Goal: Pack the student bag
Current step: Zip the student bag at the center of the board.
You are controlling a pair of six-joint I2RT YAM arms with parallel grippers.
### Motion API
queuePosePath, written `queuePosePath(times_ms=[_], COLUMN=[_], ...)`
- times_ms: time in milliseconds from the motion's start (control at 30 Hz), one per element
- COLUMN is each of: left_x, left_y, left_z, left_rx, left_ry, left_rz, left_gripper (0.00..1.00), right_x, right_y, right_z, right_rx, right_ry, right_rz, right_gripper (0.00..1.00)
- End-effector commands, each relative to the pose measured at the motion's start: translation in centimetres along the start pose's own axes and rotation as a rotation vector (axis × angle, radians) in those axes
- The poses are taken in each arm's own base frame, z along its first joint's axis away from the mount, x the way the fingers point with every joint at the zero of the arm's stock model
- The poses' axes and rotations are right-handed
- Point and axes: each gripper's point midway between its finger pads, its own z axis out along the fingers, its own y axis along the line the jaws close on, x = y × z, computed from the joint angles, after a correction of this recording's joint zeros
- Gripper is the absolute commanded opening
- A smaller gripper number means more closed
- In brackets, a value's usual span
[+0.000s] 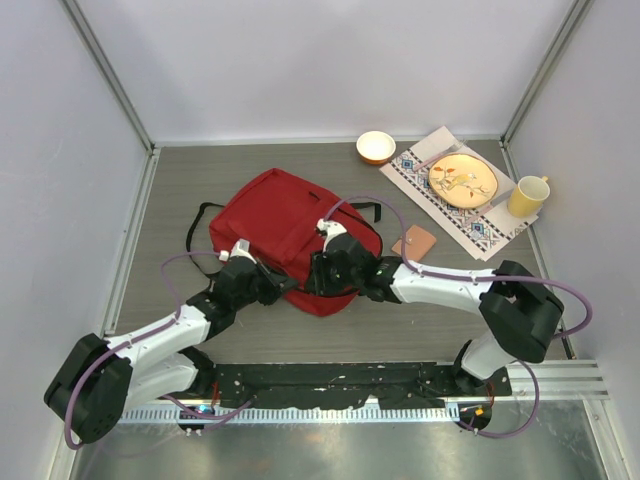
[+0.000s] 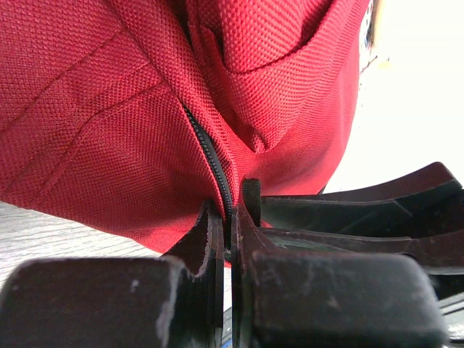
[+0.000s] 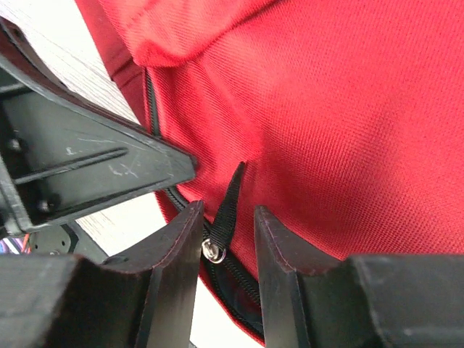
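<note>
Lying flat at mid-tabletop [image 1: 170,200] from overhead, the red student bag [image 1: 280,225], with left end effector [image 1: 283,284] and right end effector [image 1: 312,278] both at its near edge, a bowl [image 1: 375,147], plate [image 1: 462,180] and yellow mug [image 1: 527,196] well apart at far right, nothing visibly packed. Pinching the bag's seam beside the zipper [image 2: 210,156], left wrist view, fingers [image 2: 206,239] pressed together. Straddling the black zipper pull [image 3: 228,199], right wrist view, jaws spread and not touching it; by the look of things barely begun, with the zipper to be drawn open and all the packing left.
</note>
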Motion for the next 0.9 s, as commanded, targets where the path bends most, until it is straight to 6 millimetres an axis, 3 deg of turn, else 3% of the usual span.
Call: queuePosePath(times_ms=[0,233,433,467,567,867], left_x=[-0.3,-0.3,-0.3,-0.3,-0.3,-0.4], left_y=[-1.7,-1.7,-1.8,-1.8,-1.8,-1.1], left_z=[-0.2,-0.2,-0.2,-0.2,-0.2,-0.1], left_rx=[0.07,0.071,0.074,0.074,0.075,0.054], left_ry=[-0.016,-0.017,-0.017,-0.017,-0.016,-0.026], left_rz=[0.005,0.002,-0.001,-0.001,-0.001,0.002], left_gripper=[0.0,0.0,0.0,0.0,0.0,0.0], right_x=[-0.3,0.4,0.7,0.8,0.6,-2.8], right_y=[0.5,0.4,0.2,0.0,-0.3,-1.2], right_z=[0.1,0.7,1.0,1.0,1.0,-1.4], right_rx=[-0.01,-0.01,0.001,0.008,0.024,0.098], right_ry=[0.013,0.044,0.057,0.058,0.046,-0.132], right_rz=[-0.017,-0.019,-0.023,-0.02,-0.018,0.016], right_gripper=[0.4,0.39,0.2,0.11,0.01,0.01])
